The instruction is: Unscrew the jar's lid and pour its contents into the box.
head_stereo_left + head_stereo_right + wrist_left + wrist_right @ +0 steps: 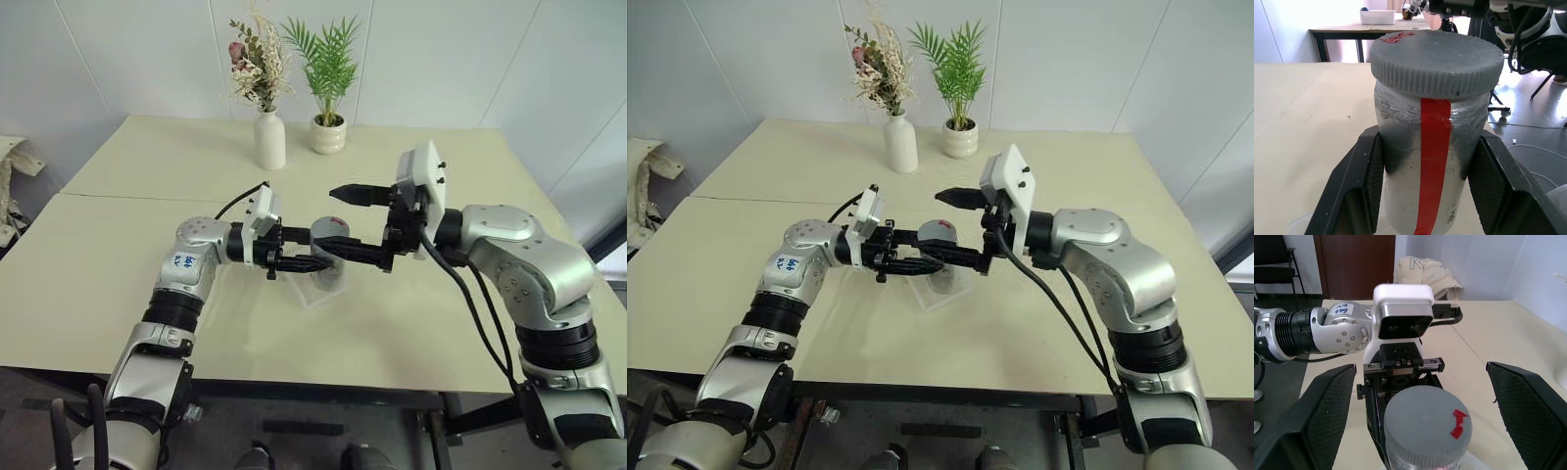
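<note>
Left gripper [306, 250] clamped shut on the small silvery-grey cylindrical jar [1427, 161] with a red tape stripe down its side, black fingers [1364, 176] pressing both sides of the jar body, jar upright and held above the table. Round flat grey ribbed lid [1436, 61] with a red mark on top sits on the jar's mouth, closed; contents cannot be made out through the frosted side. Right gripper [358, 223] wide open, pointing toward the left one, its two black fingers [1528, 406] spread on either side of the lid and apart from it, one finger above lid height and one beside the jar in the head view. Directly under the jar, shallow square clear plastic box [318, 287] rests on the pale cream table [98, 284], nothing visible in it. Farther back near the table's far edge, a tall white vase [269, 140] holding dried flowers, and just beside it a white ribbed pot [328, 135] with a green palm-like plant, both well apart from the jar.
</note>
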